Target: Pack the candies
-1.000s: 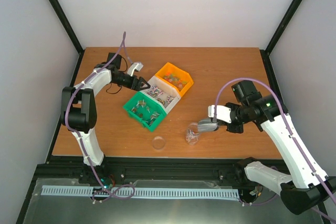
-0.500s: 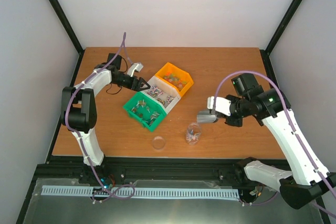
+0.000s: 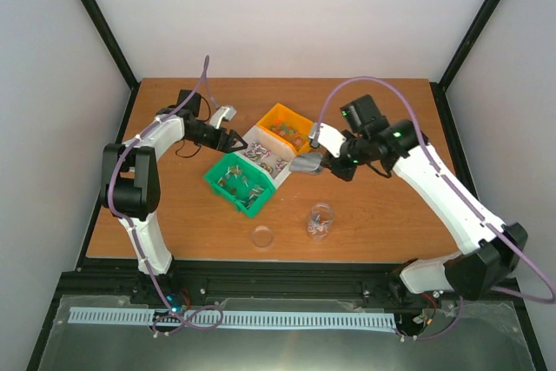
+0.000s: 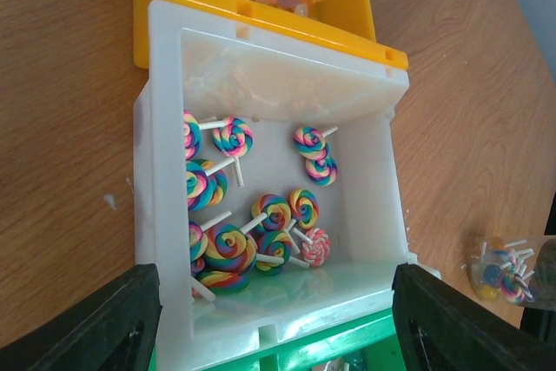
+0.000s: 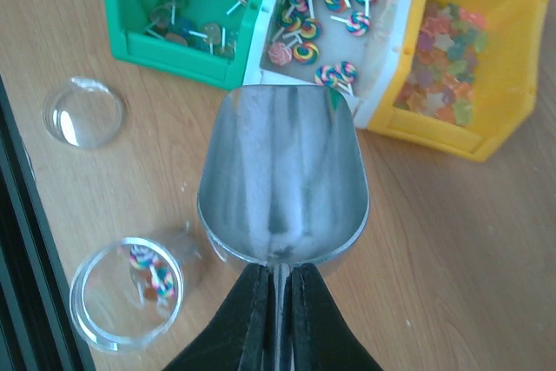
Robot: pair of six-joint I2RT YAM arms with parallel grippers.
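The candies are rainbow swirl lollipops [image 4: 230, 245] in the white bin [image 4: 165, 171], star gummies [image 5: 443, 58] in the yellow bin [image 5: 512, 6], and darker lollipops [image 5: 187, 23] in the green bin [image 5: 174, 62]. My left gripper [image 3: 233, 139] is open, its jaws standing either side of the white bin's near end. My right gripper [image 5: 278, 301] is shut on the handle of the empty silver scoop [image 5: 282, 175], held above the table just short of the white bin. The clear jar [image 5: 126, 293] holds a few lollipops.
The three bins stand in a diagonal row, green [image 3: 252, 206], white [image 3: 283, 171], yellow [image 3: 311, 139]. The jar [image 3: 320, 221] stands near the front edge, with its clear lid [image 3: 262, 235] lying to its left. The scoop [image 3: 306, 162] hangs right of the white bin.
My right arm has carried the scoop away from the jar, back and to the left toward the bins. The left arm has not moved.
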